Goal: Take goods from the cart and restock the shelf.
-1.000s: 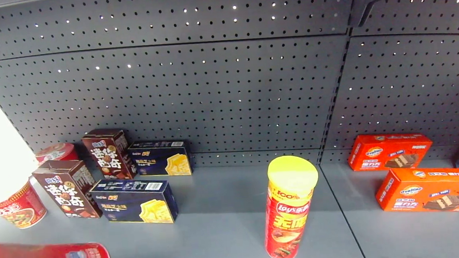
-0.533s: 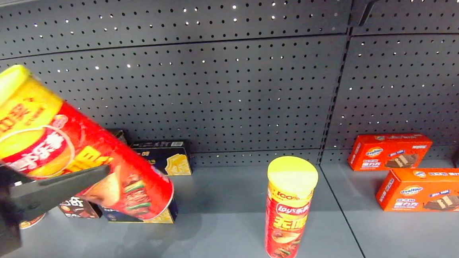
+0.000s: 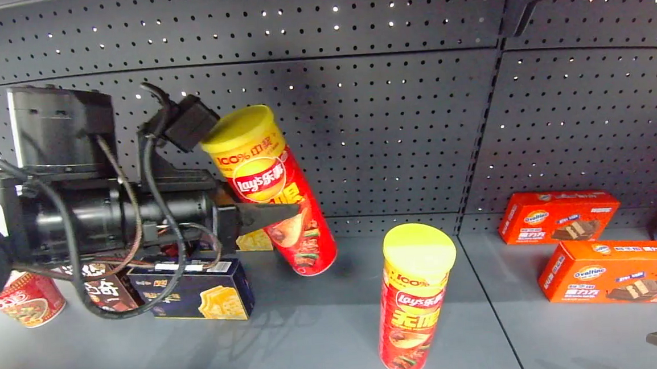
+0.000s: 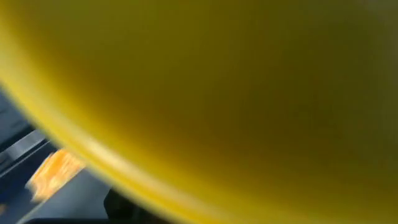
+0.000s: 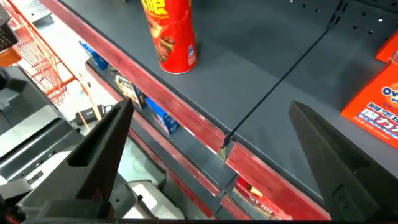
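Shelf (image 3: 315,333) of grey metal with a pegboard back, stocked at the left with a red noodle cup (image 3: 27,300), a brown box (image 3: 104,289) and a navy box (image 3: 198,289). Upright chip can (image 3: 415,299) near the middle front; two orange boxes (image 3: 613,272) in the right bay, one behind the other. Red wire cart (image 5: 43,68) on the near side, lower than the shelf; contents not discernible.

Held chip can (image 3: 272,193): red tube, yellow lid, tilted with the lid leaning left, base low over the far part of the deck, left of the upright one; touching the deck or not, cannot tell. Clamped at mid-body by left gripper (image 3: 287,207), fingers pressed to its sides. Right gripper (image 5: 217,155) low at the near right edge, fingers spread wide, nothing between them.
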Available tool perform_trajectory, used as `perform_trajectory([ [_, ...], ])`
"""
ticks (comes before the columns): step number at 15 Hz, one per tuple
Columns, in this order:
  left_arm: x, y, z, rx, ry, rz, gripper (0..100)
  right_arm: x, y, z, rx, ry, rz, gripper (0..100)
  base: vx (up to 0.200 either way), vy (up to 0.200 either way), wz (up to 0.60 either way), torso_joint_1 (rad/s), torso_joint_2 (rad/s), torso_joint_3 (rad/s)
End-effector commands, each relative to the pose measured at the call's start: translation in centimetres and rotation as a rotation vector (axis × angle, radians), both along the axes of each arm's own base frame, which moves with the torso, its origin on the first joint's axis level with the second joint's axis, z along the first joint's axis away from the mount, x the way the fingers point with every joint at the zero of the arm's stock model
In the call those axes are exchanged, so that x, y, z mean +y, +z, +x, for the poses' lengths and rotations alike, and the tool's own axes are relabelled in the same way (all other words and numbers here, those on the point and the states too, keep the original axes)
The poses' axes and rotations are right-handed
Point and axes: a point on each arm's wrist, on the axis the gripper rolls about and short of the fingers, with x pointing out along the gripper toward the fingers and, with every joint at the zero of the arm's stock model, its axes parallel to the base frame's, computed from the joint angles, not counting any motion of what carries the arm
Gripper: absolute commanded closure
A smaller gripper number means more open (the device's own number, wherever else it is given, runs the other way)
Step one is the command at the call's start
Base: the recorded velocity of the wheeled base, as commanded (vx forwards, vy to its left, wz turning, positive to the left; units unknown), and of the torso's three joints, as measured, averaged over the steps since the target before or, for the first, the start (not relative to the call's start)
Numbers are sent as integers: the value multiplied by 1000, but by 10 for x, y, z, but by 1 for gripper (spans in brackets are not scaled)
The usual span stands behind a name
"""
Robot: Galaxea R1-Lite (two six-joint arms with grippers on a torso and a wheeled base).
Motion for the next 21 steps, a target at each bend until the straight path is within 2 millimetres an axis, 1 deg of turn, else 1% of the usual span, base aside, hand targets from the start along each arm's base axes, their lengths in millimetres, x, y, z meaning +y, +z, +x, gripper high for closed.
perform_trajectory([
  [1,-19,-31,43,58,-43,39,100,2,-1,3,19,3,-13,0,0,0,0,0,0,0],
  [5,-31,-44,74,29,-86,68,100,3,-1,4,24,10,-14,0,0,0,0,0,0,0],
  [8,-39,-51,89,31,-95,73,100,7,3,9,32,23,-21,0,0,0,0,0,0,0],
  [10,-45,-62,96,19,-118,101,100,7,2,9,36,28,-23,0,0,0,0,0,0,0],
  [12,-53,-68,102,10,-137,111,100,7,2,9,40,29,-25,0,0,0,0,0,0,0],
  [16,-71,-71,116,-15,-162,106,100,9,4,11,40,31,-25,0,0,0,0,0,0,0],
  [19,-76,-78,118,-14,-183,127,100,9,4,12,43,37,-27,0,0,0,0,0,0,0],
  [21,-74,-82,119,-14,-191,152,100,9,3,11,44,35,-28,0,0,0,0,0,0,0],
])
